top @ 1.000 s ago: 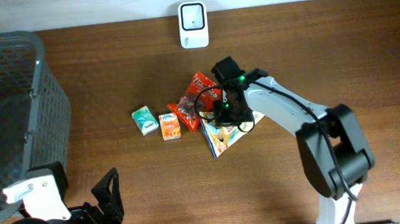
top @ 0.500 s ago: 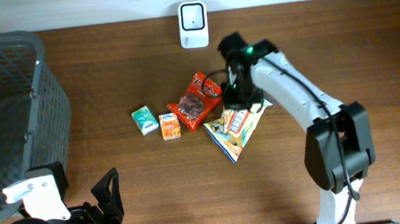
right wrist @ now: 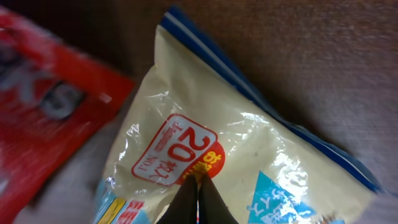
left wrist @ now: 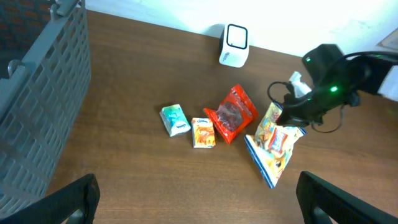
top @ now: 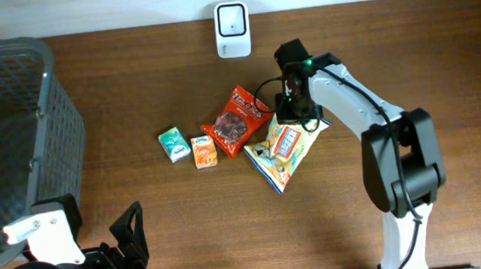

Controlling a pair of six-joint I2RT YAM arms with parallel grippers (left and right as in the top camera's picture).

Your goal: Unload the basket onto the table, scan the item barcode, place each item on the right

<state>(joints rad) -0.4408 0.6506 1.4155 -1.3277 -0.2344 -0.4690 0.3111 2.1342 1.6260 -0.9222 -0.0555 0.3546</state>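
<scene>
I hold the bag (top: 281, 151) by its printed face, right end effector (top: 295, 111) pinched flat on the film. It is just right of the red pouch (top: 238, 122); I cannot tell whether its low corner touches the worktop (top: 440, 50). Left end effector (top: 130, 238) is spread wide, parked and empty.
</scene>
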